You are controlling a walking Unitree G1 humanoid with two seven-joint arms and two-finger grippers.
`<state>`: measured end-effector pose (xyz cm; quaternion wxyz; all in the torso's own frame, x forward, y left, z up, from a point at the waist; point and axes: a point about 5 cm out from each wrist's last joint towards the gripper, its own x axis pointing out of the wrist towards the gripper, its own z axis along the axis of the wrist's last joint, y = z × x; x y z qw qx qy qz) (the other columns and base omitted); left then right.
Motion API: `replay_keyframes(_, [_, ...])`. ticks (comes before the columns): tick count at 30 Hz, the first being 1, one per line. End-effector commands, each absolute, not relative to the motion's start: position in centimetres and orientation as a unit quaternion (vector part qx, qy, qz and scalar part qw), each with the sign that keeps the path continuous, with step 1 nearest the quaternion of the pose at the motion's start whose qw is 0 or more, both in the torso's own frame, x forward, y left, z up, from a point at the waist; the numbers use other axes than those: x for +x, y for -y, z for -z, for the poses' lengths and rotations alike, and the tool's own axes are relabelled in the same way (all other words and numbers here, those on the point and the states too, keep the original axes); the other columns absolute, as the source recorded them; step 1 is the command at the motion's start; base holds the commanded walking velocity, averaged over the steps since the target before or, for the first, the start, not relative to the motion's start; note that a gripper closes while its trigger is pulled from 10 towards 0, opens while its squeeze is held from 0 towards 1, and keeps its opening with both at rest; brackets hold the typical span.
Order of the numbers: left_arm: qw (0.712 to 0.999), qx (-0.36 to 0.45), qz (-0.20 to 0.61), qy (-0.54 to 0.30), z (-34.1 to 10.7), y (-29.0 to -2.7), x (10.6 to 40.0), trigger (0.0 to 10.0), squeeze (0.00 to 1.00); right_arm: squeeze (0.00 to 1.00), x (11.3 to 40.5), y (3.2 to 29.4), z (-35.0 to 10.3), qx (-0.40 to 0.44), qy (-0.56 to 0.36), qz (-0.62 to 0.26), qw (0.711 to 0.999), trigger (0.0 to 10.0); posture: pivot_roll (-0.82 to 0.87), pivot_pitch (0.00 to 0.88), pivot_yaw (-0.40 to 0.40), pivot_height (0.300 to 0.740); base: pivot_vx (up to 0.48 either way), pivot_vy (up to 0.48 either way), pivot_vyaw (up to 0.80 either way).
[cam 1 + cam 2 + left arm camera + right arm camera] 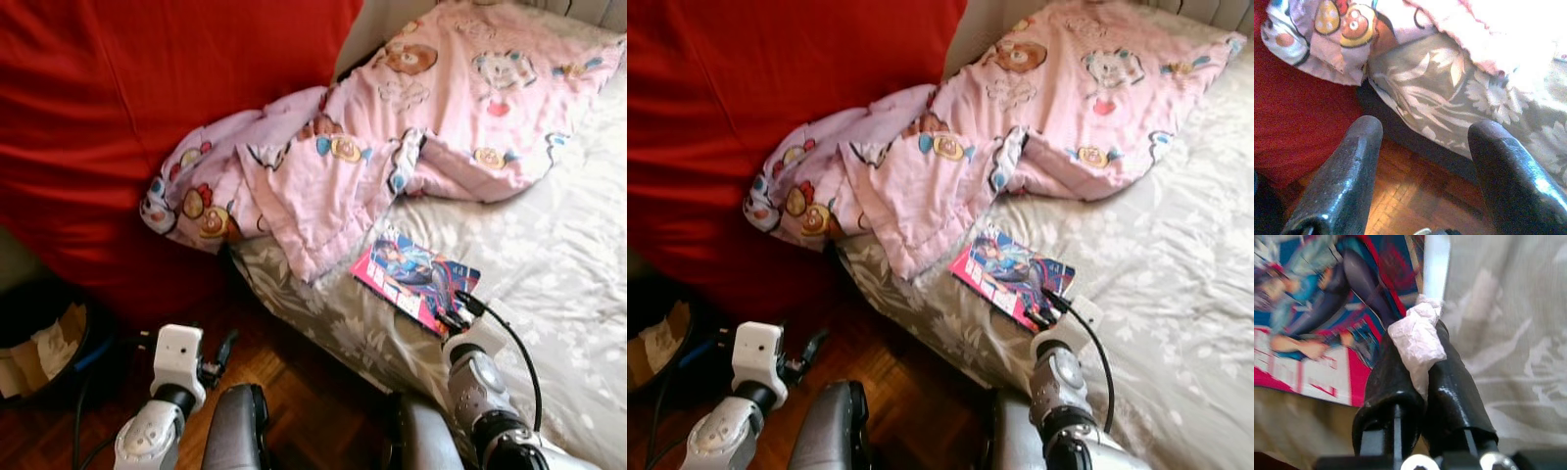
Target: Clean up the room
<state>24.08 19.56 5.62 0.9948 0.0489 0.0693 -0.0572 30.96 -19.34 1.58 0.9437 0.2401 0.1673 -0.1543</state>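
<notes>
A crumpled white tissue (1418,340) is pinched between the black fingers of my right gripper (1422,345), which is shut on it. This gripper (458,315) hovers at the near corner of a pink and blue comic book (416,277) lying on the bed. My left gripper (1422,147) is open and empty, high over the wooden floor (1400,191) beside the bed edge, and appears small in the eye view (223,354). A pink cartoon-print blanket (392,137) lies bunched across the bed's head end.
The bed has a grey floral sheet (568,245). A large red cover (147,117) fills the left side. A dark bin with cardboard inside (39,338) stands on the floor at far left. My knees (235,431) are close to the bed.
</notes>
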Motion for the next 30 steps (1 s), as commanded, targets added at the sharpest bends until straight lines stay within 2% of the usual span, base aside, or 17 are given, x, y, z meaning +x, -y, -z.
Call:
replay_keyframes(1, [0.994,0.051,0.051,-0.083,-4.7,-19.7,23.7,10.0,0.00,0.00,30.5,19.5,-1.4,0.234,-0.159,0.154,0.947,0.0,0.12,0.044,-0.017,0.589,0.000,0.000,0.00])
replay_keyframes(8, [0.994,0.029,0.026,-0.101,-3.1,-20.5,23.8,10.0,0.00,0.00,28.7,20.7,-0.4,0.213,-0.138,0.152,0.955,0.0,0.09,0.011,-0.028,0.589,0.000,0.000,0.00])
replay_keyframes(9, [0.993,0.018,0.014,-0.112,-2.5,-20.8,23.8,10.0,0.00,0.00,27.9,20.3,0.4,0.207,-0.154,0.127,0.958,1.1,0.09,0.007,-0.027,0.589,0.000,0.000,0.00])
replay_keyframes(10, [0.993,0.018,0.014,-0.112,-2.5,-20.8,23.8,10.0,0.00,0.00,27.9,20.3,0.4,0.207,-0.154,0.127,0.958,1.1,0.09,0.007,-0.027,0.589,0.000,0.000,0.00])
replay_keyframes(11, [0.993,0.011,0.008,-0.120,-2.0,-20.9,23.8,10.0,0.00,0.00,27.3,20.0,1.1,0.193,-0.176,0.113,0.959,4.9,0.08,0.000,-0.027,0.589,0.000,0.000,0.00])
replay_keyframes(12, [0.989,0.000,0.003,-0.146,-0.9,-21.0,23.6,10.0,0.00,0.00,26.1,19.4,2.4,0.177,-0.216,0.089,0.956,10.0,0.08,0.000,-0.028,0.589,0.000,0.000,0.00])
replay_keyframes(16, [0.981,-0.023,-0.011,-0.193,1.1,-21.1,23.2,10.0,0.00,0.00,24.6,18.4,3.8,0.155,-0.254,0.055,0.953,10.0,0.07,0.000,-0.031,0.599,0.000,0.000,0.00])
replay_keyframes(21, [0.964,-0.057,-0.035,-0.257,3.4,-21.0,22.7,10.0,0.00,0.00,23.1,17.1,5.4,0.130,-0.325,0.026,0.936,10.0,0.06,0.000,-0.040,0.634,0.000,0.000,0.00])
replay_keyframes(30, [0.945,-0.023,-0.023,-0.324,5.3,-20.1,21.9,10.0,0.00,0.00,21.9,15.6,6.5,0.090,-0.384,-0.022,0.918,10.0,0.07,0.000,-0.066,0.689,0.000,0.000,0.00])
